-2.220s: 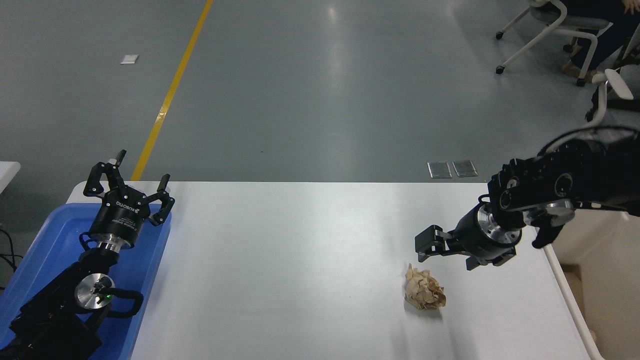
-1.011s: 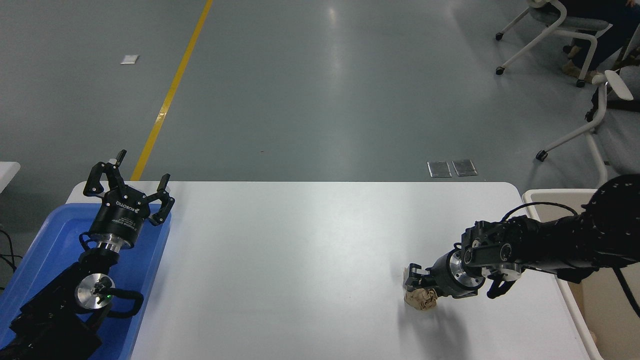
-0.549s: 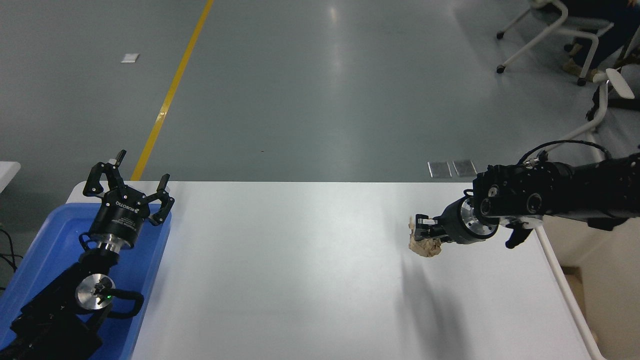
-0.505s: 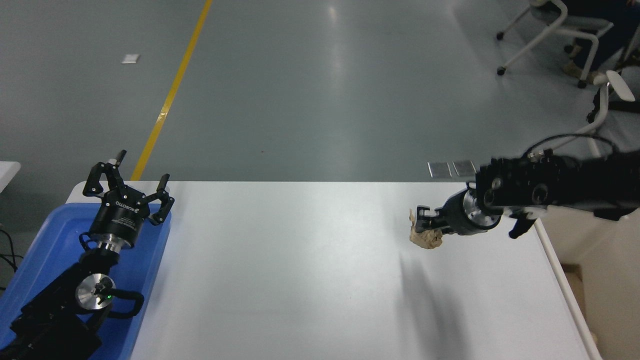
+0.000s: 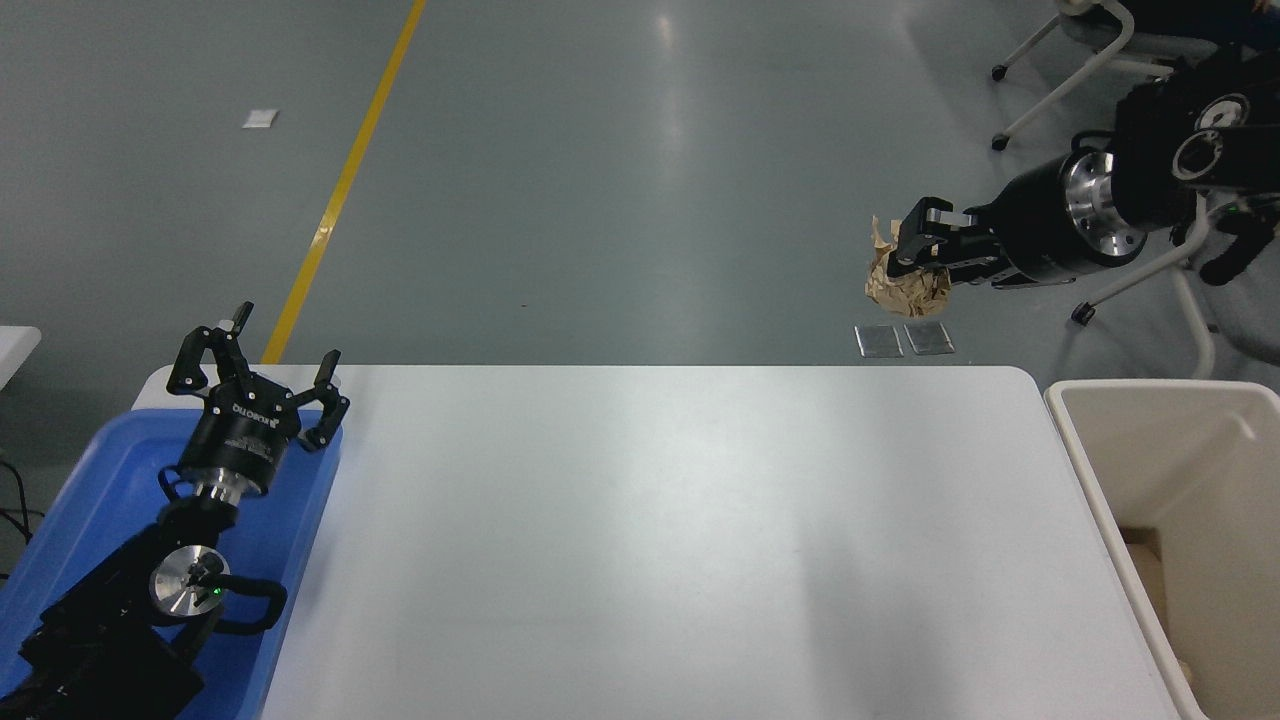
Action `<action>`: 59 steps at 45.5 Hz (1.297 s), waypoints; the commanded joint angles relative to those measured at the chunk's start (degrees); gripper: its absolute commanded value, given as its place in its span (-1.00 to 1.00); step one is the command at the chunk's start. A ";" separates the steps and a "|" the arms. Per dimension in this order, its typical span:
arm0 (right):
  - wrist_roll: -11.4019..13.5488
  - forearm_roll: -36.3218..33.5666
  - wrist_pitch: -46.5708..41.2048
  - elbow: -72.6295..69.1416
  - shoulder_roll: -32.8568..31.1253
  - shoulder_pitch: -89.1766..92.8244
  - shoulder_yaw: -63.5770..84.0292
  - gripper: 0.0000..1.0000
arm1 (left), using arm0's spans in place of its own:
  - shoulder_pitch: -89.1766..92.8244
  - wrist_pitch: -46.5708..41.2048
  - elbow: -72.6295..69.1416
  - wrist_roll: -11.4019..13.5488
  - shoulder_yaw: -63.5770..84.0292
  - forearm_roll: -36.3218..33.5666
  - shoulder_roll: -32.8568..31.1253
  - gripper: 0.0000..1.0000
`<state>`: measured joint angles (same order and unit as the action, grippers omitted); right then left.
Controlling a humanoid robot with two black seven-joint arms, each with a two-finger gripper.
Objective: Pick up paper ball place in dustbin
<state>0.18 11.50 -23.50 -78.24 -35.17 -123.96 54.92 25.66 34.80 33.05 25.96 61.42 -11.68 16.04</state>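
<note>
My right gripper [image 5: 920, 250] is shut on the tan-brown paper ball [image 5: 905, 283] and holds it high in the air, seen above the table's far right part. The ball hangs under the fingertips. The cream-white dustbin [image 5: 1100, 470] stands off the table's right edge, below and to the right of the ball. Its inside looks deep, with brown scraps at the bottom. My left gripper [image 5: 258, 365] is open and empty, parked at the lower left over the blue tray.
A shallow blue tray [image 5: 100, 480] sits at the table's left edge under the left arm. The white table [image 5: 650, 540] spans the middle. White office chairs [image 5: 1110, 50] stand on the floor at the upper right.
My right gripper closed on the paper ball on the table, then lifted it high and away. The arm swung up and uncovered the dustbin. The left arm has not moved.
</note>
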 commanded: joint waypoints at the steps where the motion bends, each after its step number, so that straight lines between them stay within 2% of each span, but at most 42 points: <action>1: 0.00 0.54 -1.28 -0.51 -2.79 -2.69 0.10 -1.00 | 0.00 0.00 0.00 0.05 -0.08 -0.01 0.05 0.97; 11: 0.17 -0.34 1.96 9.66 -3.15 4.85 -0.52 -1.00 | 0.00 0.00 0.00 0.05 0.01 -0.01 0.05 0.97; 19: 0.17 -5.16 4.69 31.45 -3.06 19.26 -3.15 -1.00 | 0.00 0.00 0.00 0.05 0.01 -0.01 -0.04 0.97; 36: 0.52 -16.51 7.06 73.91 0.63 53.98 -20.46 -1.00 | 0.00 0.00 0.00 -0.03 -0.07 -0.01 -0.04 0.97; 43: 0.70 -20.91 11.45 78.76 1.51 63.65 -26.26 -1.00 | 0.00 0.00 0.08 0.05 0.01 -0.09 -0.04 0.97; 53: 1.05 -21.35 21.47 78.94 3.18 76.05 -35.93 -1.00 | 0.00 0.00 0.08 -0.03 0.01 -0.01 -0.04 0.97; 59: 1.40 -21.35 23.76 79.03 5.81 81.41 -39.45 -1.00 | 0.00 0.00 0.08 -0.03 0.01 -0.01 -0.04 0.97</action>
<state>1.17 -8.53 -6.16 -2.24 -32.78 -54.83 23.91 25.67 34.81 33.10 25.95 61.39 -11.70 16.03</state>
